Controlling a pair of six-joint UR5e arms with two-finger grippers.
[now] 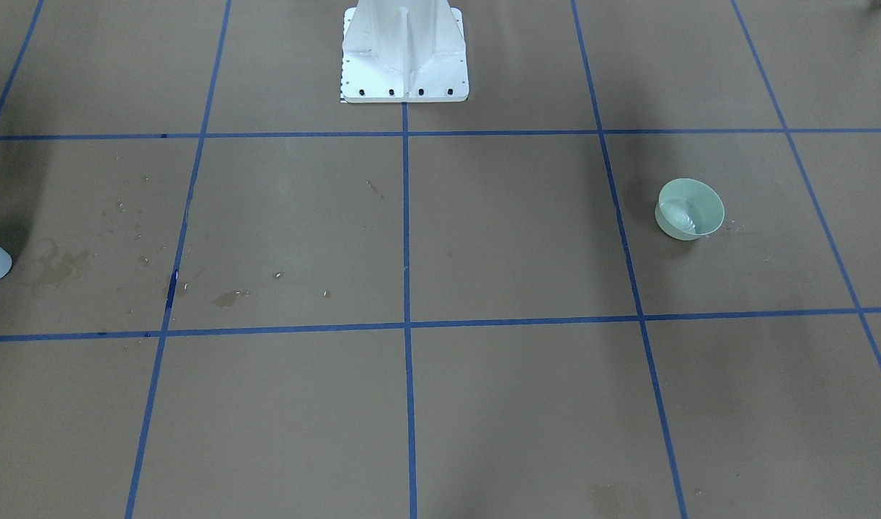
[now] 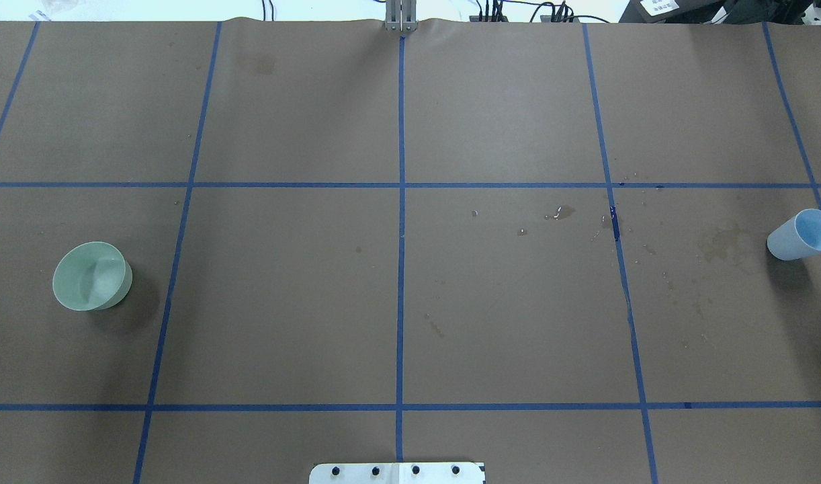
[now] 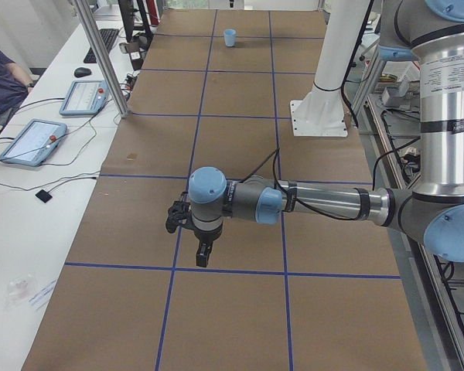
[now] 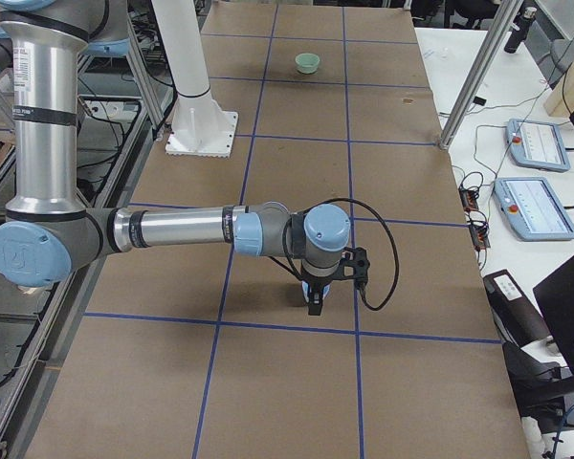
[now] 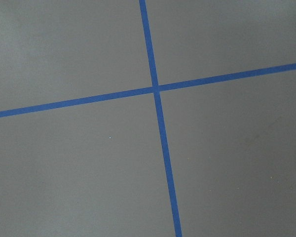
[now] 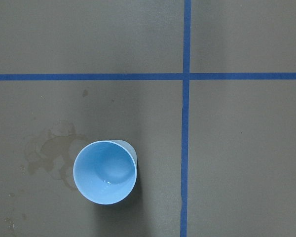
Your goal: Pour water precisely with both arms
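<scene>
The right gripper (image 4: 314,302) hangs just over the blue cup (image 6: 105,172), fingers pointing down; only a side view shows it, so I cannot tell whether its fingers are spread or closed. The cup stands upright near the table's right end, and the water (image 6: 106,182) shows as a faint glint at its bottom. A dark wet stain (image 6: 47,153) lies just beside the cup on the brown paper table (image 2: 283,302). The left gripper (image 3: 203,253) hangs above a blue tape line (image 5: 160,128), and its opening is equally impossible to judge. The green bowl (image 2: 91,275) sits upright near the table's left end, well apart from the cup. The white pedestal base (image 1: 404,61) stands at the robot's edge, midway along the table
</scene>
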